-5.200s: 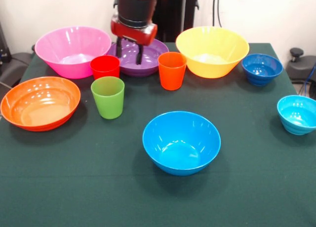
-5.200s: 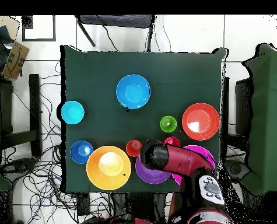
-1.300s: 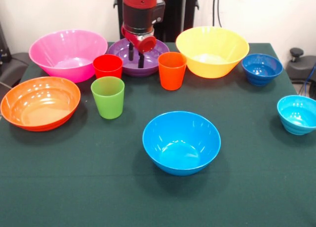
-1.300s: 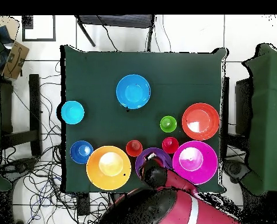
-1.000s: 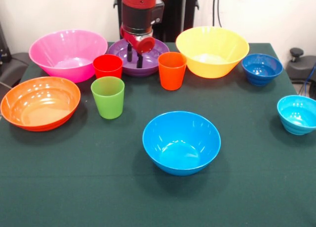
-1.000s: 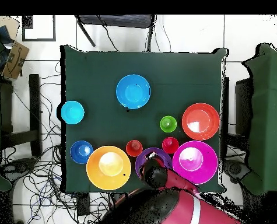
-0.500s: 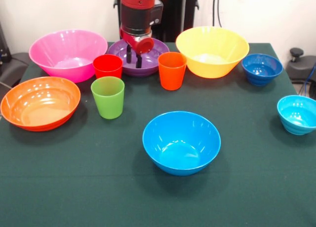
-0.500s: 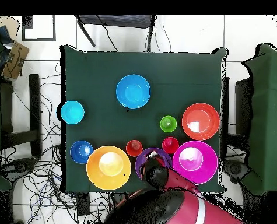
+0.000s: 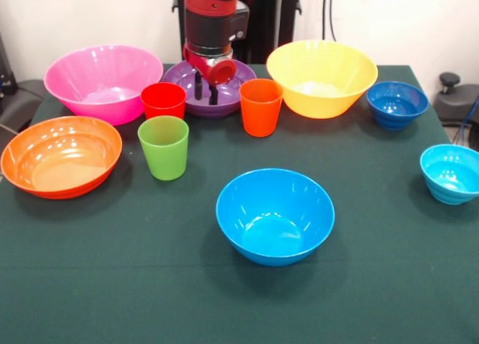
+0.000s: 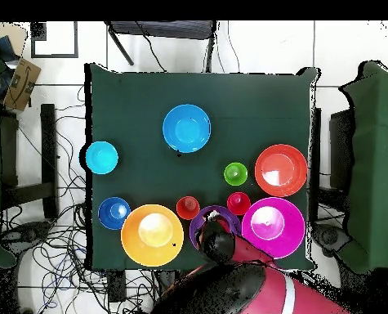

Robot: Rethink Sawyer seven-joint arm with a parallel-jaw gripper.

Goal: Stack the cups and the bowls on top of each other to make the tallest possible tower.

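My gripper (image 9: 206, 94) is open and empty, its two dark fingers (image 9: 214, 96) hanging inside the purple bowl (image 9: 233, 85) near its front rim. The red cup (image 9: 161, 100), orange cup (image 9: 260, 106) and green cup (image 9: 164, 146) stand upright and apart in front of it. The pink bowl (image 9: 103, 78), yellow bowl (image 9: 322, 76), orange bowl (image 9: 60, 155), blue bowl (image 9: 275, 215), small dark blue bowl (image 9: 397, 103) and small cyan bowl (image 9: 450, 172) each stand alone. Nothing is stacked. In the overhead view the arm (image 10: 229, 270) covers part of the purple bowl (image 10: 203, 222).
A dark green cloth covers the table (image 9: 135, 284). The red cup and orange cup flank the purple bowl closely. The pink and yellow bowls stand tall on either side of the arm. Chairs and cables ring the table (image 10: 254, 106) in the overhead view.
The gripper has swung from the purple bowl's left part to its front middle and dipped slightly lower. The pink bowl sits a little further left than five seconds ago.
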